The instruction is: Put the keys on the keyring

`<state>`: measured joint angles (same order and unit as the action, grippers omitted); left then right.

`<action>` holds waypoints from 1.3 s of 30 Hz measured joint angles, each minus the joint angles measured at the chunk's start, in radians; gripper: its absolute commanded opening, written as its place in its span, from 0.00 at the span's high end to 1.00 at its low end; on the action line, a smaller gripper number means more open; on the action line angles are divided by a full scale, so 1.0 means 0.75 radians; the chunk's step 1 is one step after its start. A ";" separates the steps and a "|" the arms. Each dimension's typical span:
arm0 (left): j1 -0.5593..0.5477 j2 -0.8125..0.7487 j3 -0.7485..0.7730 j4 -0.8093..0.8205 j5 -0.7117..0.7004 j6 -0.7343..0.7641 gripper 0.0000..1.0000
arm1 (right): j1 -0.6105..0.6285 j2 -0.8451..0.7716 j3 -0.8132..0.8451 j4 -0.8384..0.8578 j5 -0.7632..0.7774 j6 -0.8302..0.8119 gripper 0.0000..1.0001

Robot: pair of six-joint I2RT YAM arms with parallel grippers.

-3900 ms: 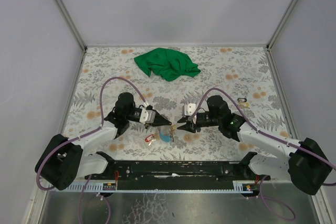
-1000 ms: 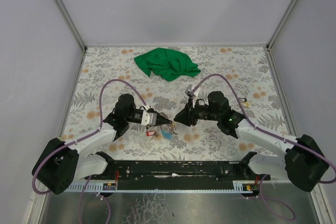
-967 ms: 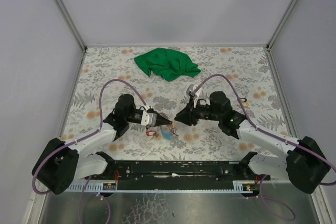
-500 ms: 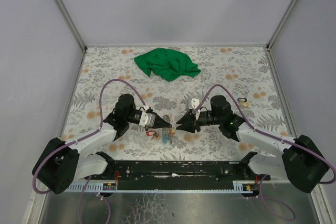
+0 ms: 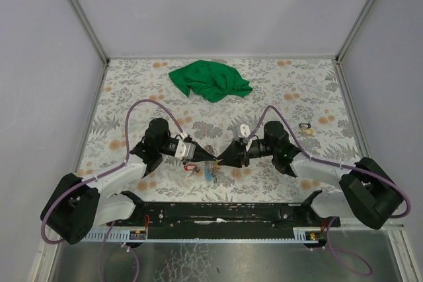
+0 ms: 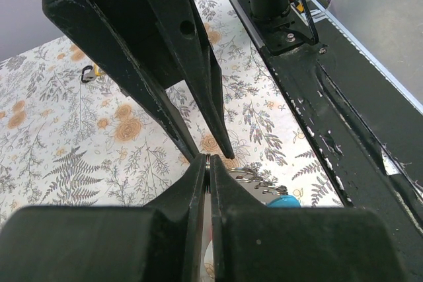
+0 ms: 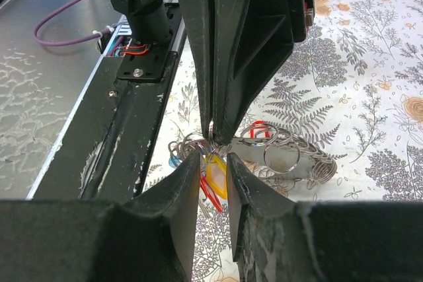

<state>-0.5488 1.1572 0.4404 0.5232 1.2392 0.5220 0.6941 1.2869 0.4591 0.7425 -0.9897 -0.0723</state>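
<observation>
Left gripper (image 5: 208, 156) is pinched tight on the edge of the thin grey metal keyring loop (image 7: 316, 166), holding it up. The right gripper (image 5: 222, 159) sits nose to nose with it, fingers a crack apart, gripping nothing I can make out. The red-tagged metal key (image 5: 191, 167) and the light-blue-tagged metal key (image 5: 209, 172) hang from the keyring just beneath the tips. The trick, I'd say: left holds dead steady, right nips one key by its blade and feeds it slowly onto the ring's split.
</observation>
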 measured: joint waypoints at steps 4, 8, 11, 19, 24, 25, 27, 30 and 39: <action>0.000 0.000 0.000 0.011 0.000 -0.012 1.00 | 0.000 0.018 -0.006 0.055 -0.009 0.040 0.72; 0.000 0.000 0.000 0.024 0.000 -0.019 1.00 | 0.000 0.036 -0.007 0.090 -0.020 0.065 0.73; 0.000 0.000 0.000 0.030 0.000 -0.024 1.00 | 0.000 0.050 -0.007 0.104 -0.025 0.079 0.75; 0.000 0.000 0.000 0.030 0.000 -0.034 1.00 | 0.000 0.054 -0.011 0.106 -0.023 0.098 0.82; 0.000 0.000 0.000 0.030 0.000 -0.039 1.00 | 0.000 0.054 -0.016 0.105 -0.023 0.114 0.94; 0.000 0.000 0.000 0.030 -0.001 -0.039 1.00 | 0.000 0.054 -0.016 0.105 -0.023 0.122 0.95; 0.000 0.000 0.000 0.030 -0.001 -0.040 1.00 | 0.000 0.054 -0.016 0.105 -0.023 0.139 0.99; 0.000 0.000 0.000 0.030 0.000 -0.041 1.00 | 0.000 0.054 -0.016 0.110 -0.018 0.175 1.00; 0.000 0.000 0.000 0.051 -0.001 -0.042 1.00 | 0.000 0.054 -0.017 0.163 0.054 0.360 1.00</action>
<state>-0.5488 1.1572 0.4404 0.5613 1.2388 0.4908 0.6941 1.3277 0.4465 0.8650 -0.9493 0.1974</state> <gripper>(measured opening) 0.008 0.011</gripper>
